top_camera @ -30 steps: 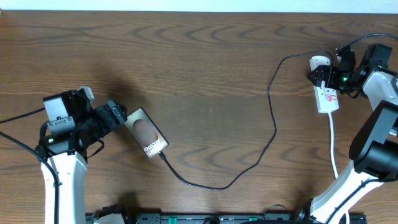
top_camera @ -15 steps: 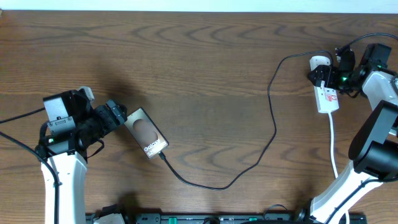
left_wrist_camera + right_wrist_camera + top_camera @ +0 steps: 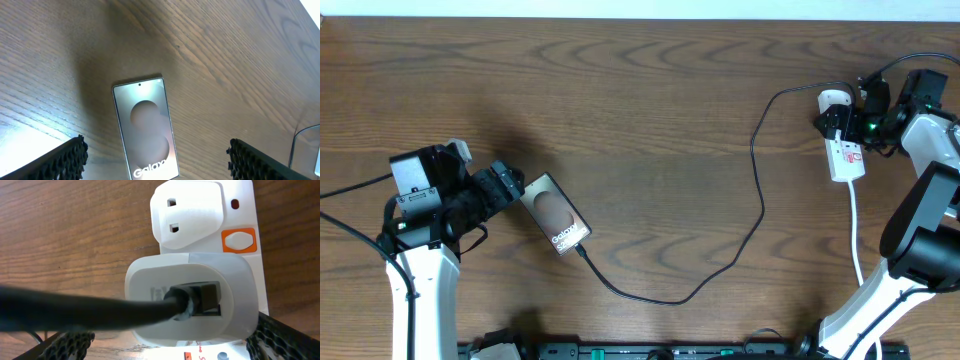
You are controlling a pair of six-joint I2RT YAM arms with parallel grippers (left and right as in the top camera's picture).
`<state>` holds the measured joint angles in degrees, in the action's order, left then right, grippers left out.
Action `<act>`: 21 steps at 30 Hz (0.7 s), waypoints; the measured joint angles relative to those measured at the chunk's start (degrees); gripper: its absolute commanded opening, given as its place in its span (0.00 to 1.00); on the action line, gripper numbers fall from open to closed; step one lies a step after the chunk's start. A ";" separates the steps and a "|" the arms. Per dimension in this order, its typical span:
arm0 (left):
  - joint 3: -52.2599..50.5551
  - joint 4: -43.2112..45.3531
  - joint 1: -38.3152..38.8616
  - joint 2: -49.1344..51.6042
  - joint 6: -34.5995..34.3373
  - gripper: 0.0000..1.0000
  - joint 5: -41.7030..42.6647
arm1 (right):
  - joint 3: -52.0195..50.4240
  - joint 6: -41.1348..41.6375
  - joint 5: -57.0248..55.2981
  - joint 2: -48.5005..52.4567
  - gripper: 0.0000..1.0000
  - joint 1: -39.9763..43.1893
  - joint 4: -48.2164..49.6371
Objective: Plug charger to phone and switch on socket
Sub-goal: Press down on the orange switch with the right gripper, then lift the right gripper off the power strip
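The phone (image 3: 555, 213) lies face up on the table, "Galaxy" lettering at its lower end. It also shows in the left wrist view (image 3: 147, 127). My left gripper (image 3: 512, 186) is open at the phone's upper-left end and not touching it; its fingers (image 3: 156, 146) flank the phone. The charger (image 3: 760, 200) is a thin black cable that runs from the phone's lower end in a loop to a white adapter (image 3: 200, 300) plugged into the socket (image 3: 844, 158). My right gripper (image 3: 850, 125) is open over the socket, its fingers (image 3: 172, 342) either side of the adapter. An orange switch (image 3: 239, 240) sits on the socket (image 3: 242, 210).
The socket's white lead (image 3: 856, 235) runs toward the front edge beside my right arm's base. A free outlet (image 3: 187, 215) lies beyond the adapter. The charger cable (image 3: 295, 145) shows at the right edge of the left wrist view.
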<state>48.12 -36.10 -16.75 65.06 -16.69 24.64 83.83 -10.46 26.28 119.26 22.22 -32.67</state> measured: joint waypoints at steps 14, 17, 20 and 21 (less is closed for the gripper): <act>0.00 -0.09 -0.02 0.00 0.00 0.89 0.00 | -2.67 2.99 0.66 -0.98 0.95 0.00 4.00; 0.00 -0.09 -0.02 0.00 0.00 0.89 0.00 | -2.78 3.63 0.61 -1.03 0.95 0.00 4.24; 0.00 -0.09 -0.02 0.00 0.00 0.89 0.00 | -2.60 4.02 0.63 -1.05 0.96 0.02 3.98; 0.00 -0.09 -0.02 0.00 0.00 0.89 0.00 | -2.45 4.22 0.61 -1.05 0.97 0.04 3.69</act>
<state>48.12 -36.18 -16.78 65.06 -16.69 24.64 81.38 -6.24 26.89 118.21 22.26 -28.97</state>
